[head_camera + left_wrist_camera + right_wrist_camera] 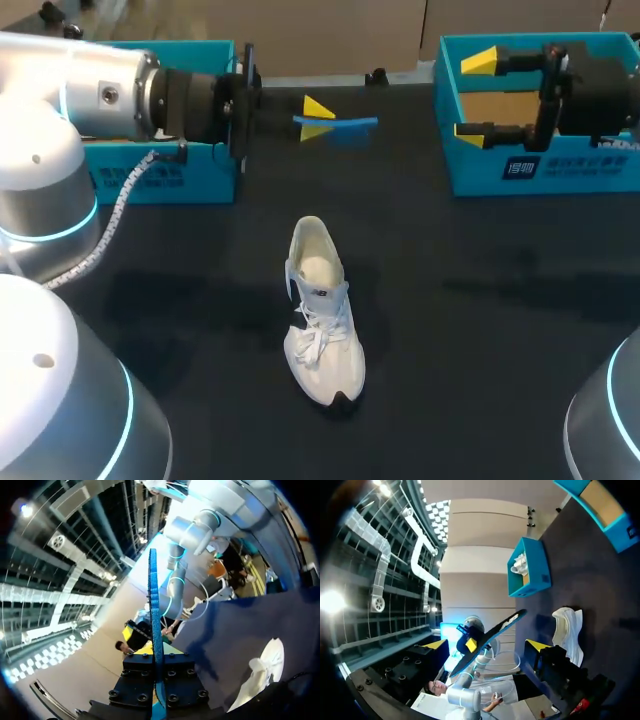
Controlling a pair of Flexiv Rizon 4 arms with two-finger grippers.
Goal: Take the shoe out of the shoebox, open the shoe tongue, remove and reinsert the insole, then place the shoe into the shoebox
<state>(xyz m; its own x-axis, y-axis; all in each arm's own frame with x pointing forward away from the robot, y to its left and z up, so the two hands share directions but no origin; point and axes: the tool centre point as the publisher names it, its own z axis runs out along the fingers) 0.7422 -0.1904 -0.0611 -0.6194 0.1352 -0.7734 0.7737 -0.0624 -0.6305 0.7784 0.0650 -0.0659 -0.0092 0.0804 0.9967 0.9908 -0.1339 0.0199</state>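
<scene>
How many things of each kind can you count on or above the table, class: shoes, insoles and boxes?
Shoes: 2, the white shoe on the table and another in the left blue box
Insoles: 1, the blue insole, held in the left gripper
Boxes: 2, the left blue box and the right blue box
Total: 5

Right shoebox (585, 172), front wall: dark square logo with white characters, fine dark blue print lines beside it, too small to read. Left shoebox (190, 180), front wall: same kind of dark blue print, illegible. Shoe (322, 340), tongue: small dark tag, unreadable.
</scene>
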